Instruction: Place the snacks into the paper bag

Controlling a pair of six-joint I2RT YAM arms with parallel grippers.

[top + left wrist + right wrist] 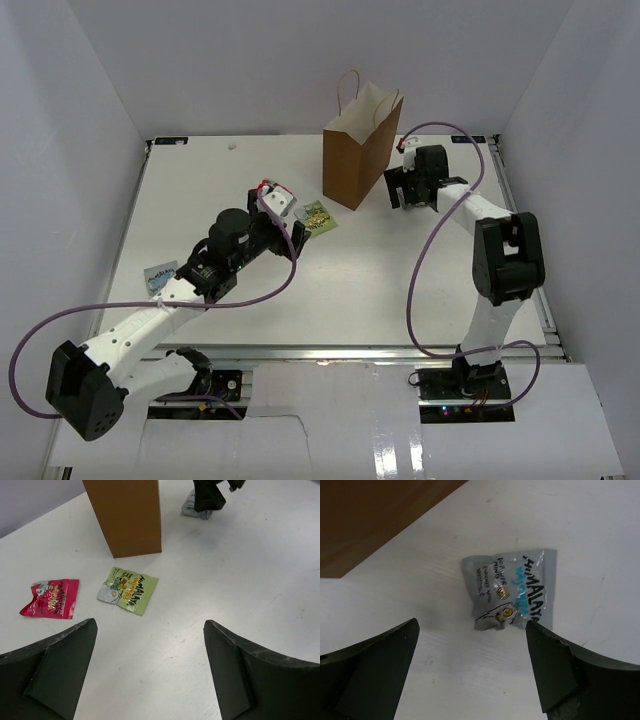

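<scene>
Honestly, not much of this looks done yet. The tall brown kraft paper bag stands upright toward the far side of the white bench, mouth up. From above I only get a sliver of its pale inside, so I can't tell if anything is in it.

What I can count is 4 packets lying outside it. A crinkly red foil packet and a yellow-green foil packet lie flat near each other, not touching, just in front of the bag on the left arm's side. A silver-blue foil packet sits crumpled by the bag's right side. A pale blue flat packet is way off on the left beside the left arm, well apart from the bag.

The left end effector is spread wide and holding nothing, hovering over bare bench with the red and yellow-green packets ahead of it. The right end effector is also wide open and empty. It hangs right over the silver-blue one, which sits off to one side of the gap rather than centred.

My read: both arms are lining up for a pick and nothing is gripped. That leaves at least 4 pick-and-drop trips, and silver-blue probably goes first since it's closest to an end effector.
</scene>
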